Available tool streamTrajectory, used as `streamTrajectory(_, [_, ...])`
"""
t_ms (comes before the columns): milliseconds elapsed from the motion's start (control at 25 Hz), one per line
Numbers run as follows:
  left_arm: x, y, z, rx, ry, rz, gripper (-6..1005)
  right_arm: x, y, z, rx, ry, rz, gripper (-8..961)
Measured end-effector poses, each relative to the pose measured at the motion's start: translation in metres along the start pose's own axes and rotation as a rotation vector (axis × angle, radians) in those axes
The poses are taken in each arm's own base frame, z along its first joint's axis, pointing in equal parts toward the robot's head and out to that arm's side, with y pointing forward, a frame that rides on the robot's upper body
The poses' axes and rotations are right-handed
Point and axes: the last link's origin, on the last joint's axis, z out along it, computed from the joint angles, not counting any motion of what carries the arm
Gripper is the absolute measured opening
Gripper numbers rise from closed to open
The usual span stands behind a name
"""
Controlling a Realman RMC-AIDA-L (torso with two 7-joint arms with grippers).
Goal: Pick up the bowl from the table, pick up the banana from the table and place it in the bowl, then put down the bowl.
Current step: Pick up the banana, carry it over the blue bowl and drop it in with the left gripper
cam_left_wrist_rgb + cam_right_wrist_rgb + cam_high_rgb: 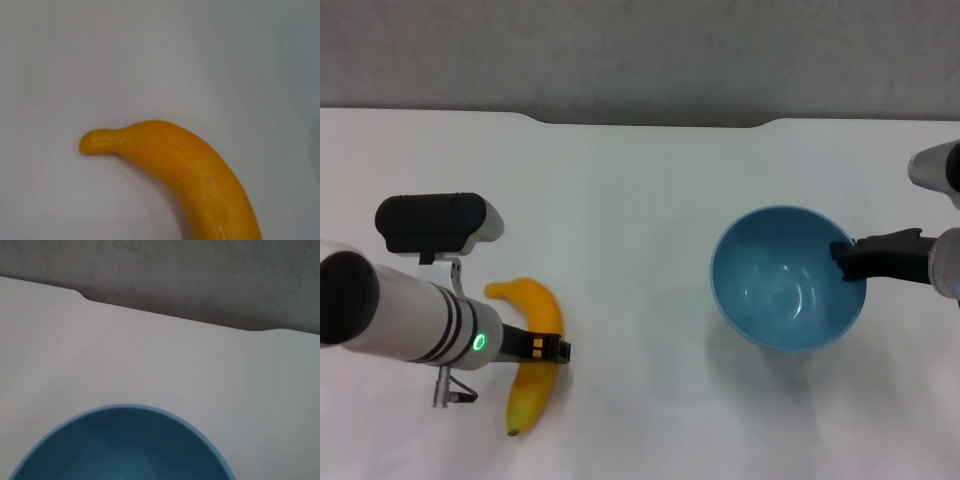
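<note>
- Grey textured wall [640, 50] runs behind the far edge, plain and bare.
- Same grey wall fills the right wrist view's background.

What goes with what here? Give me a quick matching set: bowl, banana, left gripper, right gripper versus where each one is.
Things:
1. bowl
2. banana
3. left gripper
4. right gripper

Places:
A. at the bowl's rim, on the robot's right
B. across the banana's middle
C. lying on the table, on the robot's left
D. right half of the table, empty inside

Pairs: 1-D, 2-C, 3-B, 4-A
</note>
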Motion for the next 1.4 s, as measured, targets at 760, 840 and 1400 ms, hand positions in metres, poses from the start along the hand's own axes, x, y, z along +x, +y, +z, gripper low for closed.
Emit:
streamTrajectory(760, [0.043,-0.001,-0.081,-0.335,0.343,-0.033,526,-0.004,0.031,0.026,-0.172,0.074,0.087,38])
streamTrajectory(840, [0.046,0.005,-0.085,-0.365,0.368,-0.009,532,-0.007,0.036,0.032,-0.19,0.087,0.087,38])
streamTrajectory(1400, [0.04,0.036,-0.077,-0.493,0.423,0.045,579,-0.037,0.061,0.04,-0.285,0.09,0.097,38])
